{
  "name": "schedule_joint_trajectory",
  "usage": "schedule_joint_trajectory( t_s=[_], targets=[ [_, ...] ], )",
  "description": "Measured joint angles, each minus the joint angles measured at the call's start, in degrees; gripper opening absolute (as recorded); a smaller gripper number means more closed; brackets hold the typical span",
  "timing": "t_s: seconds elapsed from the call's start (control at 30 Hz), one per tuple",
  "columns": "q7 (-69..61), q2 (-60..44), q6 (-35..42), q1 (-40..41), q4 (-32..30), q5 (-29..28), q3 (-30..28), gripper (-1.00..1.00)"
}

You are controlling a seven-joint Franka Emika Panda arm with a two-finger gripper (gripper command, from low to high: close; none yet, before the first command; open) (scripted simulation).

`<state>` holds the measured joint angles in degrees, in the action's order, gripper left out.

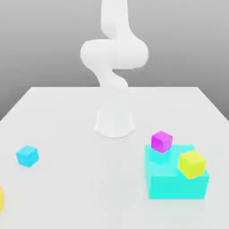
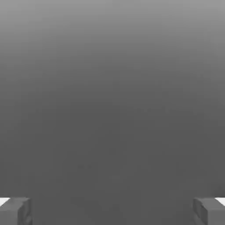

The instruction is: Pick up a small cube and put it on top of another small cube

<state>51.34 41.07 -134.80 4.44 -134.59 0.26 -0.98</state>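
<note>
A small cyan cube (image 1: 27, 155) sits alone on the white table (image 1: 67, 120) at the exterior view's left. At the exterior view's right a magenta cube (image 1: 161, 141) rests at the back corner of a large cyan block (image 1: 176, 181). A yellow cube (image 1: 192, 164) stands on the same block, nearer its front. In the hand view my gripper (image 2: 112, 211) is open. Its grey fingertips (image 2: 15, 211) stand far apart with nothing between them, and only plain grey background lies beyond them. The white arm (image 1: 114, 58) rises from its base and leaves the picture at the top.
The arm's round base (image 1: 114, 123) stands mid-table behind the cubes. A yellow object (image 1: 1, 199) is cut off by the exterior view's left edge. Bare table lies between the small cyan cube and the large block.
</note>
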Motion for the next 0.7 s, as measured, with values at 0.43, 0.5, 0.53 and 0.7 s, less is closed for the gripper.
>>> schedule_joint_trajectory(
  t_s=[0.43, 0.5, 0.53, 0.7],
  targets=[
    [32.81, -27.76, -17.44, 22.76, -15.61, -0.04, -8.06, 0.0],
    [37.67, -31.9, -20.04, 25.63, -17.96, 0.03, -9.83, 0.0],
    [40.02, -33.98, -21.34, 26.93, -19.13, 0.17, -10.8, 0.0],
    [48.35, -44.54, -28.04, 33.23, -24.05, 3.62, -14.67, 0.0]
  ],
)
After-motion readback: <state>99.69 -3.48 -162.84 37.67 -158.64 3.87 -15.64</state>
